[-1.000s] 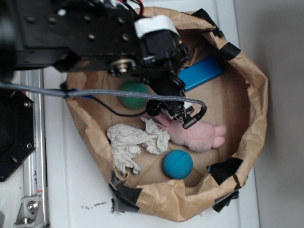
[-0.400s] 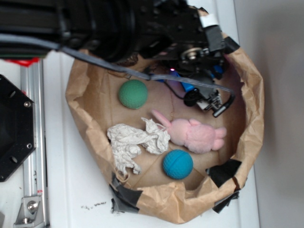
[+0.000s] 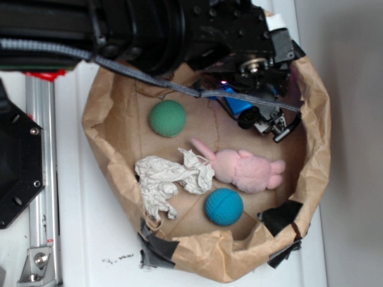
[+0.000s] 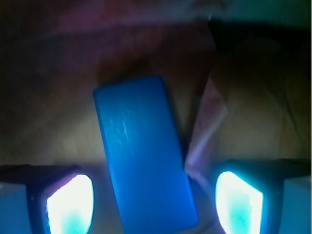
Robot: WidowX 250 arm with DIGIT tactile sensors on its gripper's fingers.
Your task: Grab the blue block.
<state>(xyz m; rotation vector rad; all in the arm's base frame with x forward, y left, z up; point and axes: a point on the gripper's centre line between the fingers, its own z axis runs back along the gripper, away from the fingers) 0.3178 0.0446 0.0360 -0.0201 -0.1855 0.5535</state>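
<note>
Landmark: we picked the brown paper bag (image 3: pixel 317 161), open at the top, and told every place from it.
Blue block: the blue block (image 4: pixel 144 151) lay flat on the bag's floor by the far rim. From outside we saw only a small piece of it (image 3: pixel 239 104) under the arm.
Gripper: in the wrist view the gripper (image 4: pixel 155 204) was spread wide. One glowing fingertip (image 4: pixel 70 204) sat on each side of the block, and neither touched it. From outside it (image 3: pixel 272 127) hung inside the bag near the far right wall.
What changed: a moment before, we saw the gripper nearer the middle of the bag, above the toy. It had moved toward the far rim, over the block.
Other things in the bag: a green ball (image 3: pixel 167 118) near the left wall, a white rag (image 3: pixel 167 179) and a pink bunny toy (image 3: pixel 245 169) in the middle, a teal ball (image 3: pixel 224 207) near the front rim. We saw none of them move.
</note>
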